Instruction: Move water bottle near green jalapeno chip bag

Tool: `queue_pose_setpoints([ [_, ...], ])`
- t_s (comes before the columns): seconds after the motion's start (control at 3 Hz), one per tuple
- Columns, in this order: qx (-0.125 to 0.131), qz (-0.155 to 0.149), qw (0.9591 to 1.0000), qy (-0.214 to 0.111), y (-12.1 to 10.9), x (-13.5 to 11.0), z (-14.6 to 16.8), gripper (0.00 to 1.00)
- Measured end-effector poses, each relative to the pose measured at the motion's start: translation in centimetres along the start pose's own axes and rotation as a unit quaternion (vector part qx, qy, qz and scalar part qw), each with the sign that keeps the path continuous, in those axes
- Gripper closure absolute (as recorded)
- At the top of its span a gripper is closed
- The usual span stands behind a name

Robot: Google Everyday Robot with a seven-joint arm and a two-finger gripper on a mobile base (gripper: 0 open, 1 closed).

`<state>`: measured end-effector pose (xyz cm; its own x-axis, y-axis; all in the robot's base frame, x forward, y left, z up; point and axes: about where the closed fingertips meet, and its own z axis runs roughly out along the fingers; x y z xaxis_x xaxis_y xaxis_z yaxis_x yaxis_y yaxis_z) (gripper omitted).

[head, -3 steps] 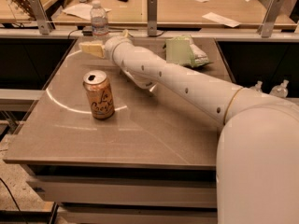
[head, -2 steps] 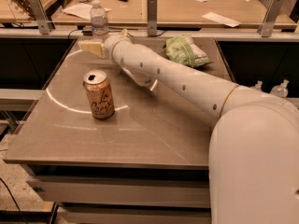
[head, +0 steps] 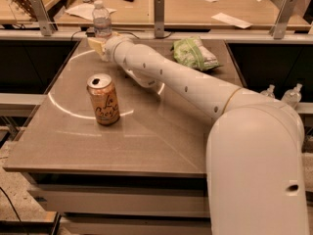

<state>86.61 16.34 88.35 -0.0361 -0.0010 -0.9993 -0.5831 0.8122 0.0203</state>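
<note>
The water bottle (head: pixel 101 19), small and clear with a white cap, stands upright at the table's far left edge. My gripper (head: pixel 98 45) is at the end of the white arm, right below and in front of the bottle at its base. The green jalapeno chip bag (head: pixel 194 53), light green and white, lies at the far right of the table, to the right of the arm.
An orange-tan drink can (head: pixel 103 99) stands open-topped on the brown table (head: pixel 146 141), left of centre. A wooden counter (head: pixel 195 6) with papers runs behind the table, with metal posts (head: pixel 158 16). Two small bottles (head: pixel 283 93) sit off the table's right side.
The arm has swung a little, uncovering more of the chip bag. The gripper stays by the bottle's base; the bottle has shifted slightly left, the can has not moved.
</note>
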Motion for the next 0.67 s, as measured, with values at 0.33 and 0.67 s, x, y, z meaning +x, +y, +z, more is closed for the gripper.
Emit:
queue_pose_setpoints([
  [0.33, -0.012, -0.004, 0.9999, 0.004, 0.1, 0.0, 0.2, 0.63],
  [0.67, 0.02, -0.006, 0.9997, 0.016, -2.6, -0.8, -2.2, 0.86],
])
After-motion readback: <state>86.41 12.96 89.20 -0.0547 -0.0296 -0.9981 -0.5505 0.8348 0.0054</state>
